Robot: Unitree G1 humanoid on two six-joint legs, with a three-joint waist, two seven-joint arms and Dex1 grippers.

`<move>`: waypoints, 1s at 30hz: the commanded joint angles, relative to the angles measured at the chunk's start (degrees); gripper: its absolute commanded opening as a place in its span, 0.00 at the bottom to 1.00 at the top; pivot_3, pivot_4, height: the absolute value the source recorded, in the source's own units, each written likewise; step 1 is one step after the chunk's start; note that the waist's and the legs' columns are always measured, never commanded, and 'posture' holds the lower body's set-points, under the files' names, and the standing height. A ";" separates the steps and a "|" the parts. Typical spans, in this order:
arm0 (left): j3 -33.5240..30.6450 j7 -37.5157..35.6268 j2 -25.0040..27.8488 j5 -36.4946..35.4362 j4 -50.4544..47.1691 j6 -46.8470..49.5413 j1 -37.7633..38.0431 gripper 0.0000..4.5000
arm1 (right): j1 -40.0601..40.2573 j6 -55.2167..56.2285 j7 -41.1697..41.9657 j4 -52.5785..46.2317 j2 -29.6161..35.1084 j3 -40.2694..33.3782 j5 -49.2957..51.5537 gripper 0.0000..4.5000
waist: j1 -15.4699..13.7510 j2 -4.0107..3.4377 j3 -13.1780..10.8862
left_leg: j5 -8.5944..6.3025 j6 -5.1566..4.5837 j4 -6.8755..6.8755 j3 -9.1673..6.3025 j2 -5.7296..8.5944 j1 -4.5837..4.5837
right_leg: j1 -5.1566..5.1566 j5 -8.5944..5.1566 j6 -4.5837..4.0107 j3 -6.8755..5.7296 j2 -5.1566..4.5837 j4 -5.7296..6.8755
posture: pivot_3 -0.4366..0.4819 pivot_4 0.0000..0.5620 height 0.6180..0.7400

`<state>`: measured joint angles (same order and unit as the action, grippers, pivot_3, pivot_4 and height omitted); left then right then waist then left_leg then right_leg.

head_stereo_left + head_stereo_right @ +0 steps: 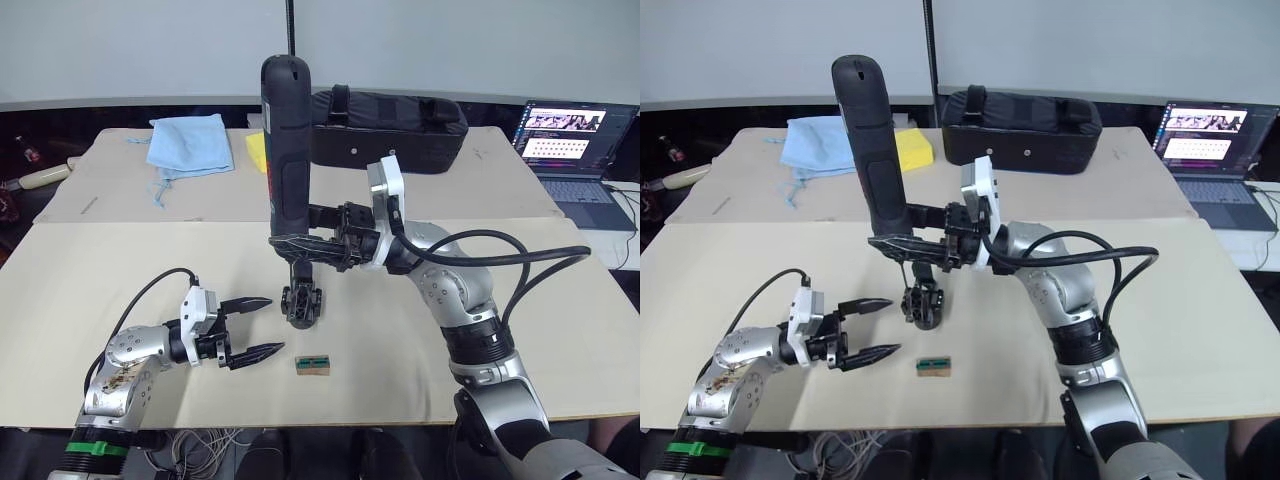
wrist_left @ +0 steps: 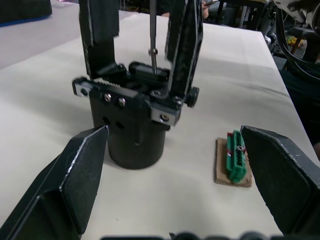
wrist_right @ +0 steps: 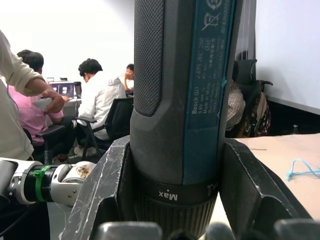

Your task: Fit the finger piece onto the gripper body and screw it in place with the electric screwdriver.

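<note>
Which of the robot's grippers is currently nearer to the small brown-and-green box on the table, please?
Left. The left gripper, open, sits just beside the brown-and-green box, low over the table. The right gripper is higher up, clamping the electric screwdriver above the gripper body.

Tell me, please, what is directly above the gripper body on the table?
The electric screwdriver stands upright over the gripper body, clamped in the right end effector. In the left wrist view its thin bit reaches down into the body's top; the bit's tip is hidden there.

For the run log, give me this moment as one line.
right hand: holds electric screwdriver upright, bit on gripper body | left hand: open, empty
</note>
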<state>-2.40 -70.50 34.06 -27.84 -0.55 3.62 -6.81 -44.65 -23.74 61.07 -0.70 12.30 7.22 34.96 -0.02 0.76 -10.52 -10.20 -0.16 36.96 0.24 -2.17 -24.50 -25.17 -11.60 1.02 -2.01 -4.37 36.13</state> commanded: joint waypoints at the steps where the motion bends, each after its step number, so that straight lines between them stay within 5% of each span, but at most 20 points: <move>1: -0.32 -0.14 0.07 0.21 -0.71 -1.27 -0.58 1.00 | -0.98 1.42 0.16 -3.00 -0.71 -0.95 0.95 0.43 | 0.03 0.00 0.00 | 0.00 0.00 0.00 0.00 0.00 0.01 | 0.00 0.00 0.00 0.00 0.00 0.00 | 0.48 0.27 1.00; 30: 0.52 2.20 -0.16 0.33 -2.73 1.04 -1.15 1.00 | 1.46 3.12 1.05 -3.12 -1.14 -0.05 -1.25 0.43 | 0.23 0.00 0.00 | 0.00 0.01 0.00 0.00 0.00 0.04 | 0.01 0.01 -0.01 0.03 0.01 0.04 | 0.48 0.27 1.00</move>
<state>-1.56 -68.46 33.55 -27.08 -1.48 4.19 -8.11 -42.47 -22.89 61.98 -0.72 11.71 8.21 32.82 0.22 0.76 -10.52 -10.19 -0.16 36.96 0.25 -2.17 -24.45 -25.15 -11.59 1.02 -1.98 -4.36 36.16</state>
